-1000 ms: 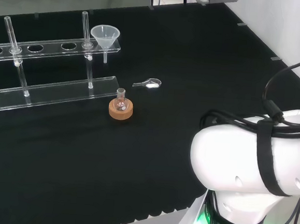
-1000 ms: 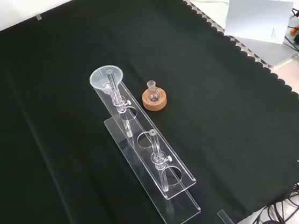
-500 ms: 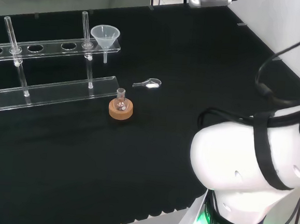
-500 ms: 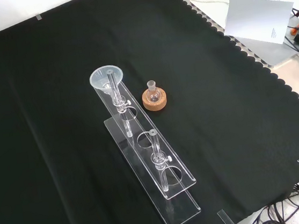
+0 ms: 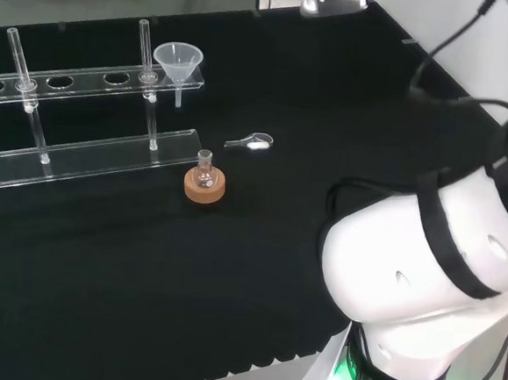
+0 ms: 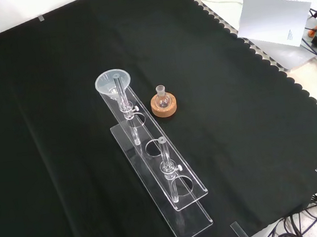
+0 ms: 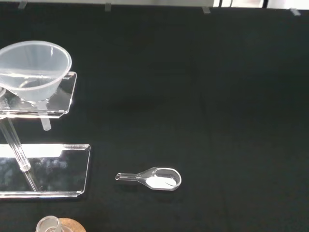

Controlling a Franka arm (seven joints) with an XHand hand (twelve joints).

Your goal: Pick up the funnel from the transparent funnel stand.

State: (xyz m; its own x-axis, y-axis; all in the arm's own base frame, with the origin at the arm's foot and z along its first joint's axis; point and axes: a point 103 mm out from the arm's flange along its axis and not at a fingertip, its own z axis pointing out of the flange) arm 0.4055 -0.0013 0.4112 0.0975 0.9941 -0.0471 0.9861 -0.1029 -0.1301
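Nearest in head view: white arm links (image 5: 423, 282) at right. Hand state: cannot tell. Farther out on black cloth (image 5: 330, 117): small round flask (image 5: 204, 170) upright on cork ring (image 5: 205, 186), contents not discernible. Just beyond, clear scoop (image 5: 251, 142) lying flat, holding a little white powder (image 7: 157, 181). To the left, transparent funnel stand (image 5: 89, 155), base plate on cloth, upper shelf with round holes carried on clear posts. Farthest: funnel (image 5: 178, 62) seated upright in end hole of shelf, spout hanging through below, bowl apparently empty. Front view: funnel (image 6: 112, 82) at far end of stand, flask on cork ring just to its right.
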